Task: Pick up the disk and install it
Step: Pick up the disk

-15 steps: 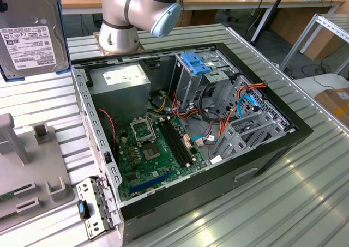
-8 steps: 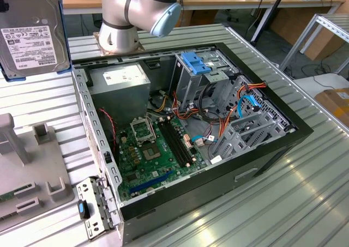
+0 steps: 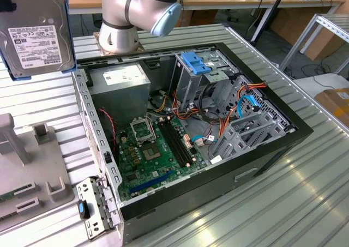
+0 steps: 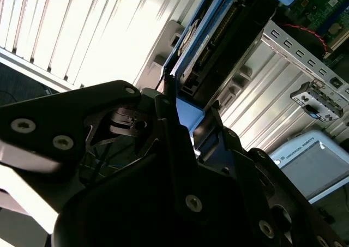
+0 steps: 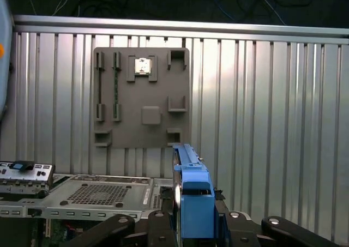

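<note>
- The gripper is clamped on the disk, pinching its blue rail.
- The disk hangs above the ribbed table, outside the open computer case, beyond the case's far corner on the exterior view's left.

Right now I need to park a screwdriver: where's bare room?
Bare: the ribbed table on the exterior view's right of the computer case. Crowded: the cables inside it, and the grey fixture plate's side, where the tool holds the disk.
</note>
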Action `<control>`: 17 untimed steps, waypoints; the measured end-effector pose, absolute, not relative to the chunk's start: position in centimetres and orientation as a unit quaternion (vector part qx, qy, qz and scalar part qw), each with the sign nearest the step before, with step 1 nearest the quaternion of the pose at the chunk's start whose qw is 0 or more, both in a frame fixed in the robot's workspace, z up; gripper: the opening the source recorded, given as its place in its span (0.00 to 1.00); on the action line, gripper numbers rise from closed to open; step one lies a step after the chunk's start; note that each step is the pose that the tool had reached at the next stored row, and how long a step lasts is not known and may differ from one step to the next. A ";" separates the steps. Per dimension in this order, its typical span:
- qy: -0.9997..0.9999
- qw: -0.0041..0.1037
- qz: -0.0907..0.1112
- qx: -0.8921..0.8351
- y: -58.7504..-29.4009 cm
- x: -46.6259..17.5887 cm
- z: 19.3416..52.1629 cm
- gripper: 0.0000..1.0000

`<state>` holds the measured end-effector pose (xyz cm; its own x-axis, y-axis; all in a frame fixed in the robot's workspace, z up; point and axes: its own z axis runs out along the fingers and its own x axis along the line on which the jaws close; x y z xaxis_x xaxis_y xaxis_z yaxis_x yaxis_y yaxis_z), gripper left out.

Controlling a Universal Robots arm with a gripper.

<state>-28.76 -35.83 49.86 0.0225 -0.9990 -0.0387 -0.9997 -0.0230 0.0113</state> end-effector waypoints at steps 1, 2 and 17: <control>0.699 0.010 0.018 -0.715 -35.8 -28.5 49.9 0.36; 0.699 0.010 0.018 -0.715 -35.8 -28.3 49.9 0.36; 0.699 0.010 0.018 -0.715 -35.8 -22.0 49.9 0.36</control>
